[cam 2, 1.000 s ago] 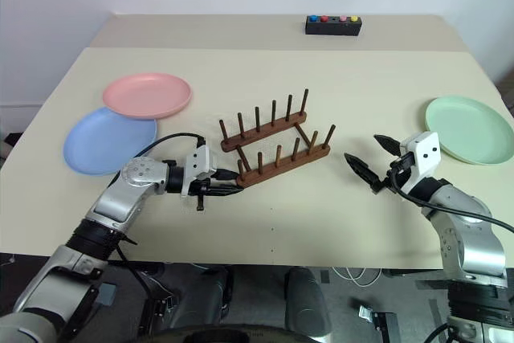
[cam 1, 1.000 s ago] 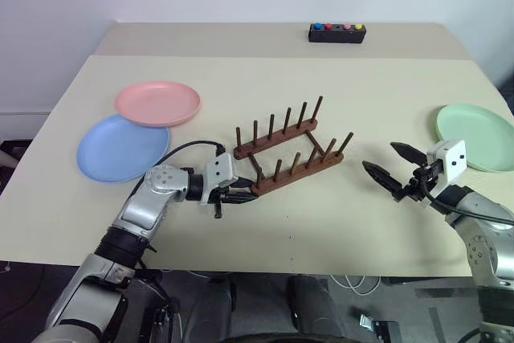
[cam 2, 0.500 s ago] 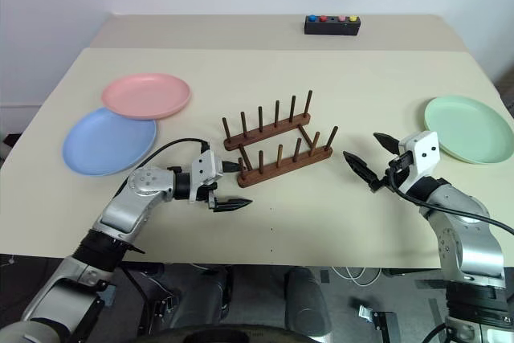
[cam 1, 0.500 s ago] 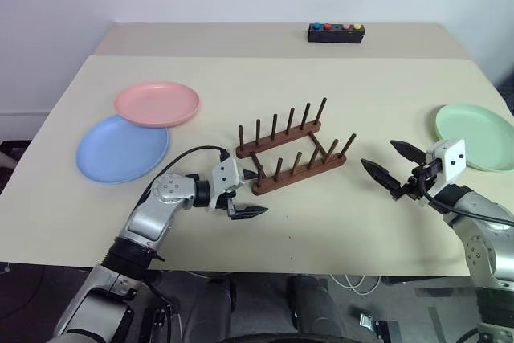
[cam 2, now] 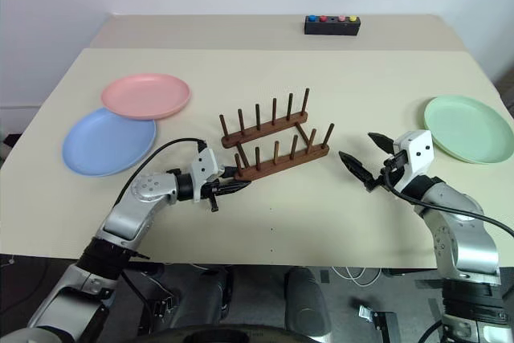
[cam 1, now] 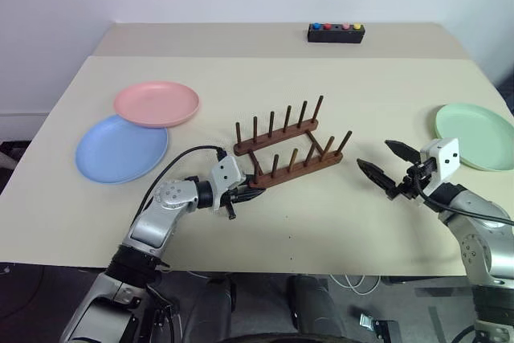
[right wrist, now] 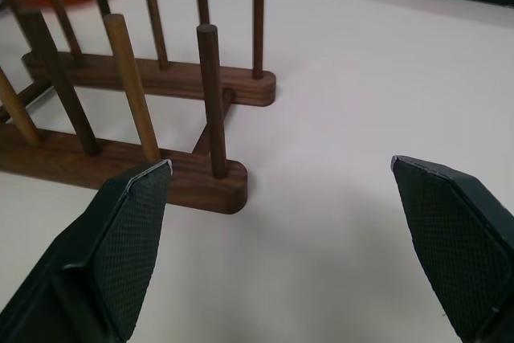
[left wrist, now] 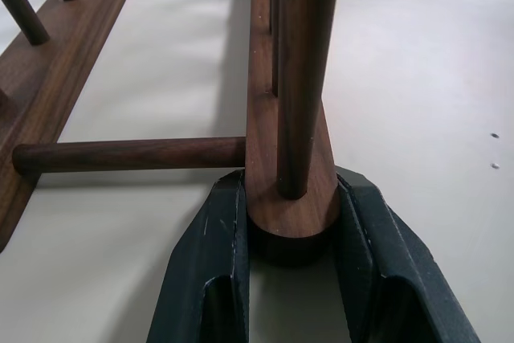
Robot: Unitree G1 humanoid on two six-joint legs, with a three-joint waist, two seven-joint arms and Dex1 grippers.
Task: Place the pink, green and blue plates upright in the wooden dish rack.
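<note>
Wooden dish rack (cam 1: 287, 154) rounded rail end clamped by left end effector (left wrist: 291, 256); right end effector (cam 1: 386, 166) apart.

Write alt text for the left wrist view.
The left gripper is shut on the rounded end of one base rail of the wooden dish rack, one black finger against each side of the rail. Upright pegs and a thin crossbar stretch away over a beige table.

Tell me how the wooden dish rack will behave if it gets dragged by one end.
The wooden dish rack looks rigid, so it should move as one piece. The left gripper pinches just one rail end, so it will likely pivot. It looks light and may slide easily on the smooth table.
</note>
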